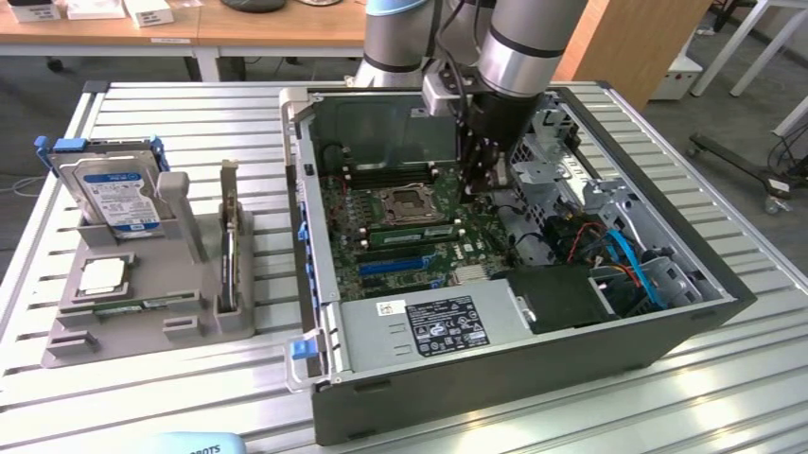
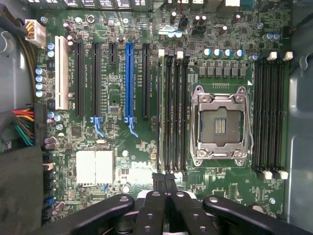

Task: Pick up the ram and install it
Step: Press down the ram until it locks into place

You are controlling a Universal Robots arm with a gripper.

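The ram point(image 1: 411, 230) is a thin green stick standing on edge in a memory slot beside the open processor socket point(image 1: 411, 200) on the motherboard. In the wrist view the ram point(image 2: 161, 112) shows as a pale green edge in the outermost slot of the bank beside the socket point(image 2: 220, 122). My gripper point(image 1: 485, 192) reaches down into the open computer case point(image 1: 707, 317). Its black fingers point(image 2: 157, 182) are shut together with nothing between them, over one end of that slot bank. Whether they touch the ram I cannot tell.
A grey fixture point(image 1: 76, 345) at the exterior view's left carries a hard drive point(image 1: 114, 194), a silver processor point(image 1: 104, 274) and an upright card point(image 1: 227, 236). Inside the case are the power supply point(image 1: 430, 326), blue cables point(image 1: 631, 265) and expansion slots point(image 2: 128, 81).
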